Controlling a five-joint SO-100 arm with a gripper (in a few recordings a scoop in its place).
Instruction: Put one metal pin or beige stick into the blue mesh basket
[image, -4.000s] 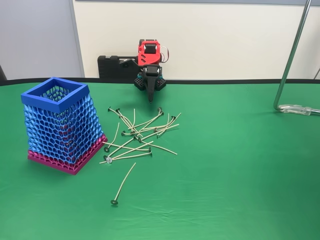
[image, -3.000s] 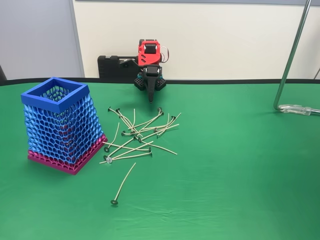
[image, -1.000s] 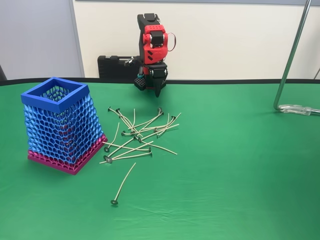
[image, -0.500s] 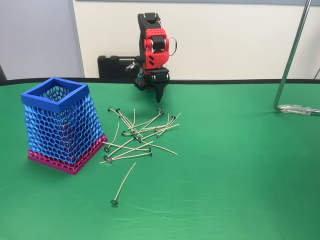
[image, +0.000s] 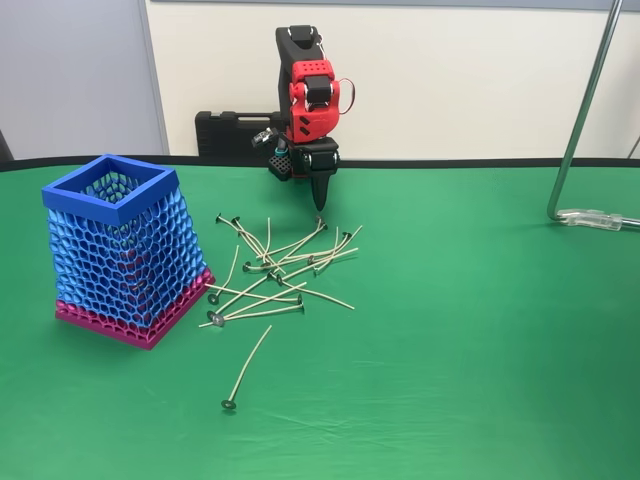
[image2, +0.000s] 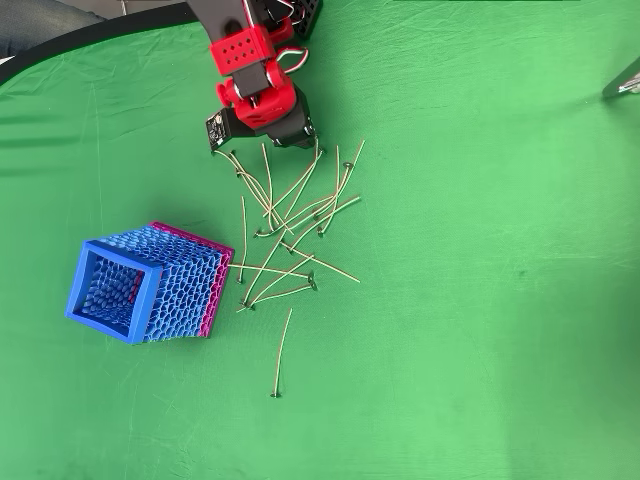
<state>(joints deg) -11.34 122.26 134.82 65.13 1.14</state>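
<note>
The hand (image: 321, 203) points straight down over the far edge of the stick pile, its dark fingers overlapping into 1 narrow tip with no gap visible and nothing between them, but it is partly open and empty. In the overhead view the hand (image2: 300, 143) sits above the upper ends of the scattered sticks. The pile of sticks (image: 280, 265) lies tangled on the green desk (image: 480, 340), just right of the blue mesh basket (image: 112, 190), which stands upright with its square rim open.

The step in hand appears to be the approach for a pick. To do it well, the fingers likely need to stay parted while descending, since a pinched tip would only push sticks aside. Choosing a target matters: the crossed sticks in the middle risk lifting 2 at once, whereas the lone stick (image: 247, 366) lying apart nearer the camera offers a cleaner grasp. Gripping across the shaft near its middle should keep it from swinging on the way to the basket.
</note>
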